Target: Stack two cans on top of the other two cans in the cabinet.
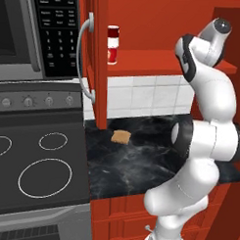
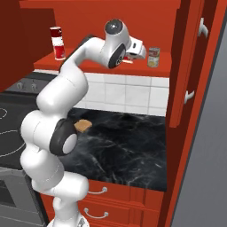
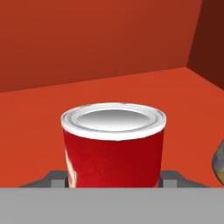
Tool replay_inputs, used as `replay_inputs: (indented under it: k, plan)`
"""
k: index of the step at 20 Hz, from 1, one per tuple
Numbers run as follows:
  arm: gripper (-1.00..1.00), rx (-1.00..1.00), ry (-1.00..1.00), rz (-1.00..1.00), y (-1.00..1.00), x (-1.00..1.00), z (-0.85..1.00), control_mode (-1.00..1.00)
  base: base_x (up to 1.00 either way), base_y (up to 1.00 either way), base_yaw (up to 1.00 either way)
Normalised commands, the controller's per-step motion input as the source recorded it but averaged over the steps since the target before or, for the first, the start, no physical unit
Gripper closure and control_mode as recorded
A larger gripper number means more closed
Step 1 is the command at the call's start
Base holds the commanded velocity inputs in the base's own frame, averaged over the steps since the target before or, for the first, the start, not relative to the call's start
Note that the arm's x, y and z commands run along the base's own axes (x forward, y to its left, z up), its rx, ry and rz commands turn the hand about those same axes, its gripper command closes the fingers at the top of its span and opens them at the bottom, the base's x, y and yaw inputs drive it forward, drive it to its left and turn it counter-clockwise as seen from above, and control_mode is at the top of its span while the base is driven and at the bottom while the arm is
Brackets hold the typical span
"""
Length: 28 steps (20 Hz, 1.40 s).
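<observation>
One red can (image 3: 113, 146) between my gripper (image 3: 114, 180) fingers, jaws closed on its sides, on cabinet shelf (image 3: 39, 131) near right end. Rigid tin, slick label; grip mid-height, keep upright.

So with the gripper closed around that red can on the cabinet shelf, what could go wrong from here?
1. The gripper grips the red can around mid-height, but the can might tip when lifted.
2. The olive-labelled can stands close beside it; swinging out could knock it over.
3. The stacked pair at the shelf's far end looks tall and narrow, so a careless pass might topple it.
</observation>
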Motion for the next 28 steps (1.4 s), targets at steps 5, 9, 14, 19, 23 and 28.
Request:
replay_inputs:
  k: [5,9,14,19,23,28]
  plan:
    - [1.00,0.00,-0.23,-0.13,0.27,-0.27,0.01,-1.00,0.00,0.00,0.00]
    - [1.00,-0.02,-0.29,-0.25,0.32,-0.13,0.10,-1.00,0.00,0.00,0.00]
    - [1.00,-0.08,-0.02,-0.26,0.14,-0.01,0.33,-1.00,0.00,0.00,0.00]
    - [1.00,-0.09,-0.03,-0.16,0.00,-0.04,0.40,-1.00,0.00,0.00,0.00]
    - [1.00,-0.08,-0.02,-0.12,0.00,-0.14,0.33,-1.00,0.00,0.00,0.00]
    - [1.00,-0.01,-0.01,-0.08,-0.05,-0.24,0.27,-1.00,0.00,0.00,0.00]
